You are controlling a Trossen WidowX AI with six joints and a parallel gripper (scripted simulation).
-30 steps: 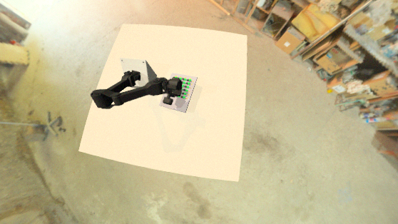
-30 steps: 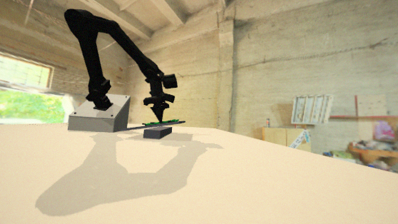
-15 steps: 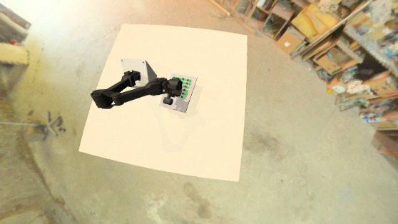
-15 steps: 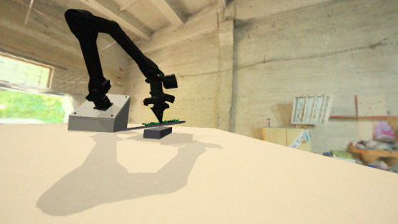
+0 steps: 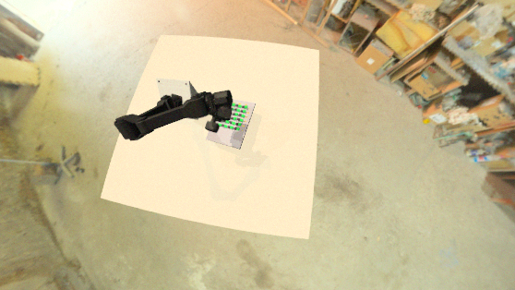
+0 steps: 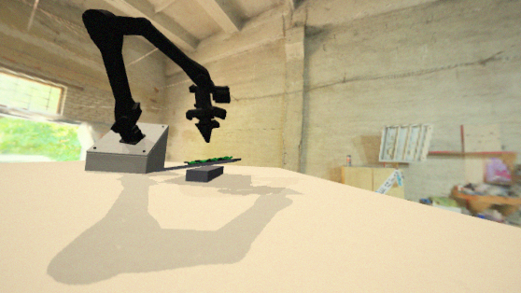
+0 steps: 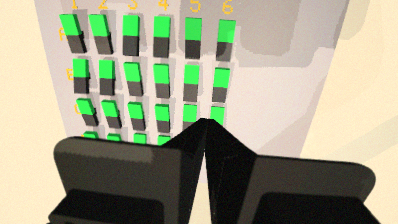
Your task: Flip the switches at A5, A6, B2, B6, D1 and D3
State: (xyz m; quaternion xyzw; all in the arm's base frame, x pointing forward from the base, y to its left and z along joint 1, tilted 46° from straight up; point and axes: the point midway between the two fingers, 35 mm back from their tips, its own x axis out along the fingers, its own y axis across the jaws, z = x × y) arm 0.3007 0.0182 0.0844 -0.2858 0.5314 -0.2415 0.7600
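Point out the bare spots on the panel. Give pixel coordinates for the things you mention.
In the wrist view, the panel (image 7: 280,92) is bare right of column 6, though partly shadowed. Crowded: the lettered switch rows (image 7: 161,75), with the gripper (image 6: 206,141) (image 7: 206,125) above the panel.

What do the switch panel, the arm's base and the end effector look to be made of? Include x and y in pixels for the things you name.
Panel (image 5: 224,138) (image 7: 280,100): probably painted metal or plastic, matte pale grey, evenly coloured.
Base (image 5: 173,84) (image 6: 119,163): perhaps sheet metal, grey and flat-faced with dark fastener-like dots at its corners.
End effector (image 6: 206,135) (image 7: 206,125): likely black plastic or coated metal, dull, with only faint highlights.
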